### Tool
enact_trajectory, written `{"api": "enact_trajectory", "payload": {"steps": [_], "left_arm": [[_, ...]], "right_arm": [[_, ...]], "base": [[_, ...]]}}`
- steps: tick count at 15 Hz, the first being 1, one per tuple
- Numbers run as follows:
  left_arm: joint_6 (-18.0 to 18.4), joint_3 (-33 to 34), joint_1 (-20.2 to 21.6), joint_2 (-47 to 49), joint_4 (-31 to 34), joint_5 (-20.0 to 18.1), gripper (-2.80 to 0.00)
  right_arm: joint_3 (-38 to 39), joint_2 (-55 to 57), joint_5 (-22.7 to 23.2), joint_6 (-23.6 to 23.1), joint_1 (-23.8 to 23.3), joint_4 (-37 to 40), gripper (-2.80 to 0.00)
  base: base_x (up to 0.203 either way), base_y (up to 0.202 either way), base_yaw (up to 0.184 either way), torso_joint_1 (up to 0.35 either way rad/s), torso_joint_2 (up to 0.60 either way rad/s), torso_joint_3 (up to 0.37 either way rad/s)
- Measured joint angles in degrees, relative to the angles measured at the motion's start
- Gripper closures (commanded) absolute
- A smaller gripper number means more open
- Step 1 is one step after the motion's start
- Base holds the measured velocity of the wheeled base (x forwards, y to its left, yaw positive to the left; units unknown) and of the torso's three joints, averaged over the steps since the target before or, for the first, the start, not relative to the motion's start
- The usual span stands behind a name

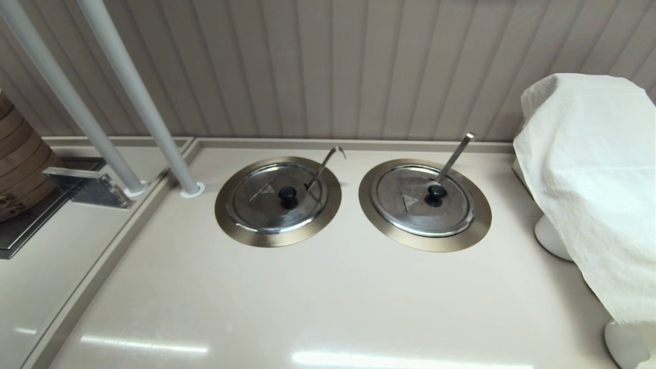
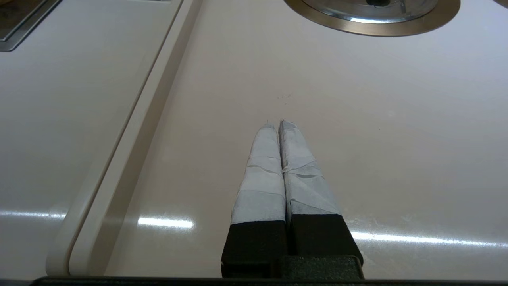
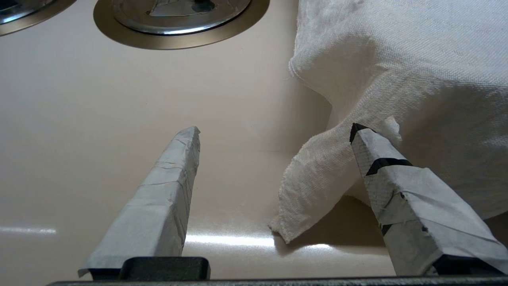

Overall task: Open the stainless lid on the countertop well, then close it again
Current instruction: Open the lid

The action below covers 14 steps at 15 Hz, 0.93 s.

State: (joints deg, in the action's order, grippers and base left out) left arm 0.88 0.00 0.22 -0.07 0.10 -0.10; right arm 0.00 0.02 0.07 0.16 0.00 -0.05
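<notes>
The stainless lid (image 1: 266,202) lies flat and closed on the countertop well (image 1: 225,218), the left of two wells, with its black knob (image 1: 288,195) at the centre and a thin hook-tipped ladle handle (image 1: 328,161) rising behind. Neither gripper shows in the head view. In the left wrist view my left gripper (image 2: 276,123) is shut and empty over bare counter, well short of the well's rim (image 2: 373,28). My right gripper (image 3: 274,128) is open and holds nothing. It hovers near the white cloth (image 3: 397,59), with a corner of the cloth hanging between its fingers.
The twin well (image 1: 474,225) with the straight ladle handle (image 1: 455,156) sits to the right. The white cloth (image 1: 589,179) covers something on white feet at the far right. Two grey poles (image 1: 154,123) and a raised divider (image 1: 102,266) stand at the left, with a bamboo steamer (image 1: 18,164) beyond.
</notes>
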Motion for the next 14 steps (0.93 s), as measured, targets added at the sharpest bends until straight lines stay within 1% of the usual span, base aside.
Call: {"api": "enact_trajectory", "payload": {"steps": [14], "left_arm": [[-0.5, 0.0, 0.0, 0.0, -0.1, 0.2, 0.00]], "right_arm": [[0.0, 0.0, 0.0, 0.0, 0.0, 0.0, -2.80]], "base": [[0.000, 0.000, 0.000, 0.000, 0.00, 0.000]]}}
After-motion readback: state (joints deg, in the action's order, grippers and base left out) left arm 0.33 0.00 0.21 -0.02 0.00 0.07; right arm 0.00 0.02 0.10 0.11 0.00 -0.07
